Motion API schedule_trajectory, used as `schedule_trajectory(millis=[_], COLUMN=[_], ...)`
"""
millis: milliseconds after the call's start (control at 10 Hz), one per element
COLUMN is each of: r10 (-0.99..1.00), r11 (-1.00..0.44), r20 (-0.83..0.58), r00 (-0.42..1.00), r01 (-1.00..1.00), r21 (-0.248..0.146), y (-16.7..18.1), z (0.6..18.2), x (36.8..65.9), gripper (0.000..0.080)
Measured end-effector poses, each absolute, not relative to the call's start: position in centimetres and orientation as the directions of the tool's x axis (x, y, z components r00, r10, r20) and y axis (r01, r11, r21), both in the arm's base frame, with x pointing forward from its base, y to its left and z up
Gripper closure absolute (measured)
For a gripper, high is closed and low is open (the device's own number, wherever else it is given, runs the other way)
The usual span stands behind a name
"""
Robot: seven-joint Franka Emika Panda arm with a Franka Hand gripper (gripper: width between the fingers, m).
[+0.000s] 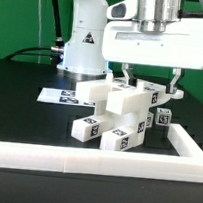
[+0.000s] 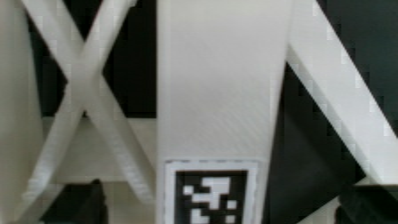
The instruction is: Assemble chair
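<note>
gripper (image 1: 149, 86) hangs just over the chair pieces (image 1: 113, 116); jaws spread wide, a part of the chair between them; pieces are joined into one chair mid-table (image 1: 18, 117), with the marker board (image 1: 62, 96) behind and the border frame (image 1: 83, 164) in front; a small cube (image 1: 164, 119) lies just beside the chair on the exterior view's right.

step in hand, my guess: reach and grasp the top piece. to do it well: centre the jaws across the narrow width of one piece only; come straight down; keep the jaws off neighbouring parts, since the chair is joined and a nudge could shift it all; close only once both sides are flanked squarely.

wrist view gives what the exterior can't: a long piece (image 2: 214, 90) runs straight through the middle, tag (image 2: 214, 196) at one end, so alignment looks fair; the crossed white bars beside it are blurred, can't tell what they are. exterior view gives height over the chair and the overall layout; wrist view shows neither.
</note>
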State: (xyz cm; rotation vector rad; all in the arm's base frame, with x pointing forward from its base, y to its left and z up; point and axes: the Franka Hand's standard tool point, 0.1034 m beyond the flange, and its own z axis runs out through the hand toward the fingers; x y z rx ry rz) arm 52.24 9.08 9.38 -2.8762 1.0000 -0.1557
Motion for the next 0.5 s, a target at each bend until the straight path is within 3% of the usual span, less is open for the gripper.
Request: schedule_trajectory(millis=[500], r10=[-0.576], r11=[-0.816], r20=[0.081], r00=[0.814], r01=[-0.566], r21=[-0.113], y=[7.2], z=[9.3], x=[52.8], gripper=[0.0151])
